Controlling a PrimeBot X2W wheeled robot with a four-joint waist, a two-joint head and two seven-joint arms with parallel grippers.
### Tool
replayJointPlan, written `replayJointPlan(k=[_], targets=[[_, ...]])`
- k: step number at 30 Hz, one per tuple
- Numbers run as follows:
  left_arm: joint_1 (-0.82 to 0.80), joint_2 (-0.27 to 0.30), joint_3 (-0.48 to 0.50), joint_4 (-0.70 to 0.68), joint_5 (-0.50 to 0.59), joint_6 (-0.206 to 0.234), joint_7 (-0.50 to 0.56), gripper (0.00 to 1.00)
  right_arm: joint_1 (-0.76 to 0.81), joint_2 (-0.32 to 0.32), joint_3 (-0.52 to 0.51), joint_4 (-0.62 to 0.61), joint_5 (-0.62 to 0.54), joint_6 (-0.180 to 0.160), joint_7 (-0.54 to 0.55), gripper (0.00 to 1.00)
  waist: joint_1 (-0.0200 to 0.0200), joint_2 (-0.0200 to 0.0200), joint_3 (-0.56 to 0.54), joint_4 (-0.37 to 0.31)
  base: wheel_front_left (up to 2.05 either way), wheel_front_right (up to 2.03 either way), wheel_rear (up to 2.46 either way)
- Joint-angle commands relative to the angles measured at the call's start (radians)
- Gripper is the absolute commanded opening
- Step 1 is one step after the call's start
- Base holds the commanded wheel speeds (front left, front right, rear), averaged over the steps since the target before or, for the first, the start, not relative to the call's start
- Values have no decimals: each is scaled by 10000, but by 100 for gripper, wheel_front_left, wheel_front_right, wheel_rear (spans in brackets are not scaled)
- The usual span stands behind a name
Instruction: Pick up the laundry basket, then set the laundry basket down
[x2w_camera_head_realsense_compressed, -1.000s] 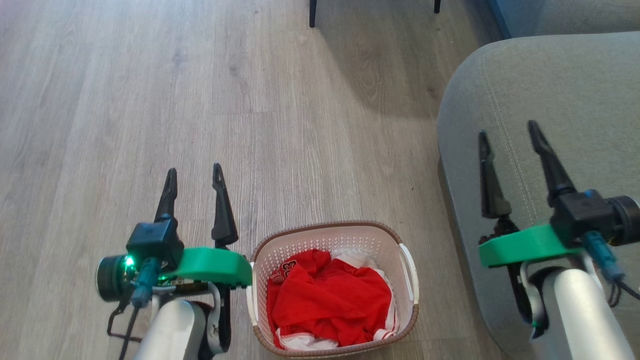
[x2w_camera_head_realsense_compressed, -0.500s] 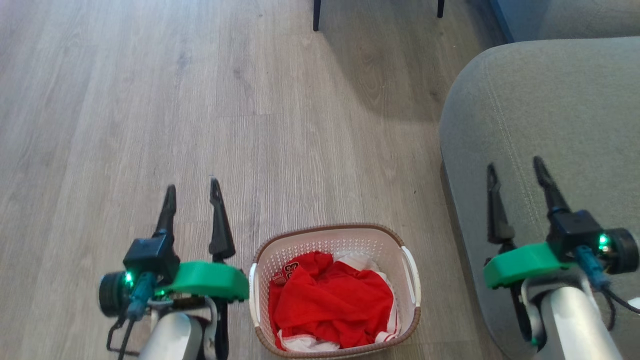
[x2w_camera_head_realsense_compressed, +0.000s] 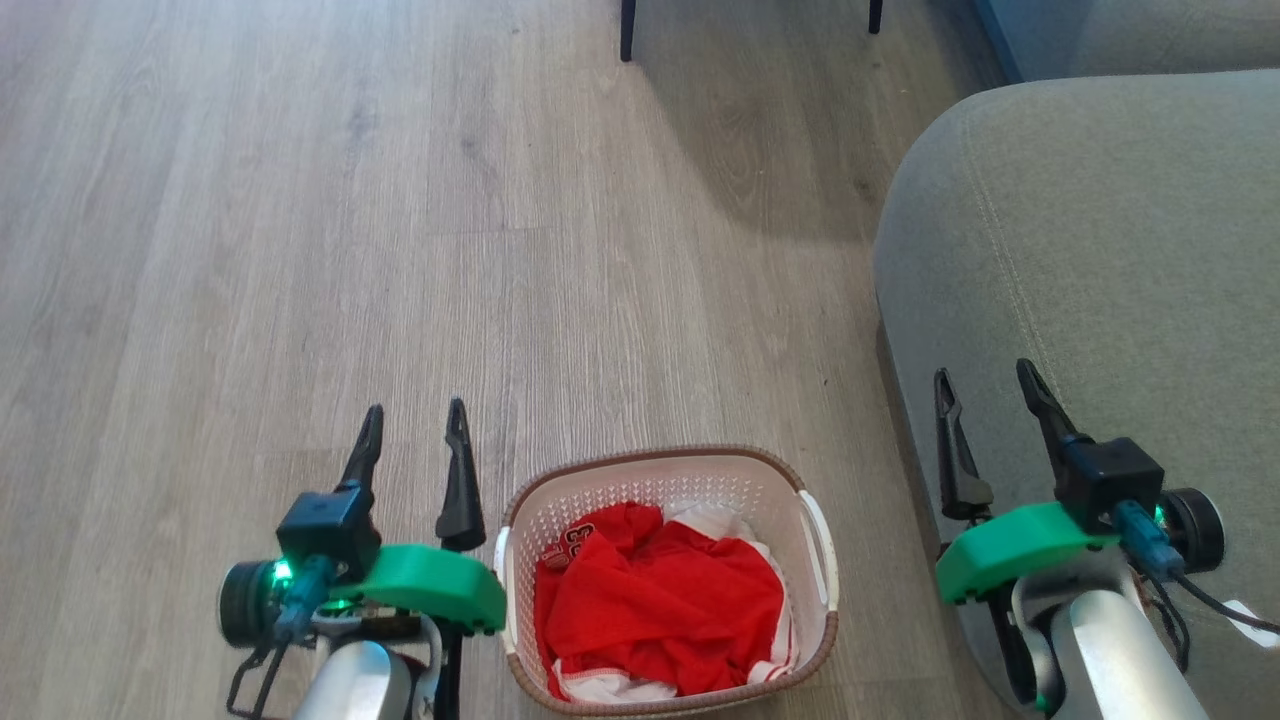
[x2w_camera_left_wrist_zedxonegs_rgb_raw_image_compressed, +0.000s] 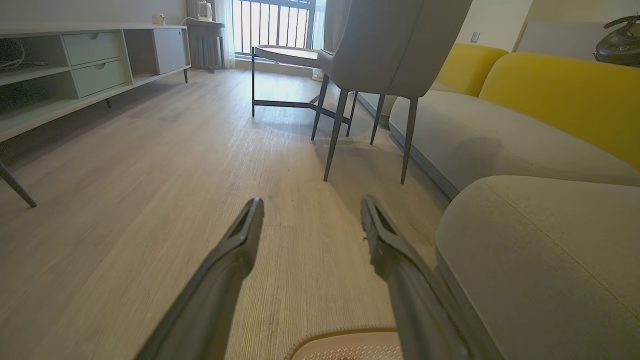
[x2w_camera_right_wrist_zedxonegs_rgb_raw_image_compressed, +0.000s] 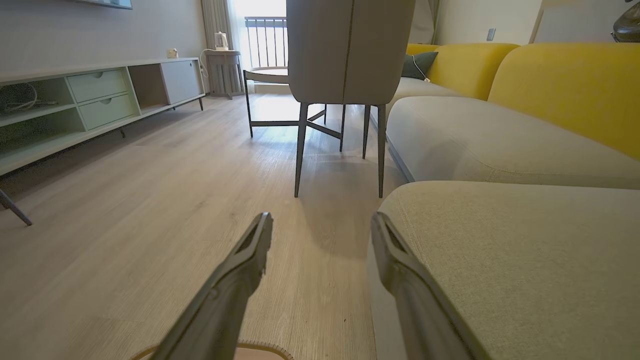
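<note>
The laundry basket (x2w_camera_head_realsense_compressed: 790, 480), pale pink-beige perforated plastic with a brown woven-look rim and white side handles, stands on the wooden floor at the bottom centre of the head view, holding red and white clothes (x2w_camera_head_realsense_compressed: 660, 600). Its rim also peeks in at the bottom of the left wrist view (x2w_camera_left_wrist_zedxonegs_rgb_raw_image_compressed: 345, 332) and the right wrist view (x2w_camera_right_wrist_zedxonegs_rgb_raw_image_compressed: 260, 346). My left gripper (x2w_camera_head_realsense_compressed: 416, 422) hangs open just left of the basket, apart from it. My right gripper (x2w_camera_head_realsense_compressed: 985, 380) is open to the basket's right, over the edge of the grey sofa seat. Both grippers hold nothing.
A grey sofa seat (x2w_camera_head_realsense_compressed: 1100, 250) fills the right side, close to the basket. A grey chair on dark legs (x2w_camera_left_wrist_zedxonegs_rgb_raw_image_compressed: 380, 55) stands ahead, with a small table (x2w_camera_left_wrist_zedxonegs_rgb_raw_image_compressed: 285, 52) beyond it. A low cabinet with drawers (x2w_camera_left_wrist_zedxonegs_rgb_raw_image_compressed: 75, 70) runs along the left. Yellow sofa backs (x2w_camera_left_wrist_zedxonegs_rgb_raw_image_compressed: 560, 90) rise on the right.
Both grippers have drawn back and down in the head view, the right one more, staying open. The basket has not moved on the floor.
</note>
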Motion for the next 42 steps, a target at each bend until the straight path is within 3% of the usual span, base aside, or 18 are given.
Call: replayJointPlan(k=[1,42], targets=[[-295,-8,396,-275,-121,18,-53,100,-412,-20,184,-325,-118,69,-118,100,0,-1,25,2,0,0,0],[-350,-9,731,-437,-740,13,-53,100,-535,-96,291,-226,-292,69,-118,100,0,-1,196,58,0,0,0]])
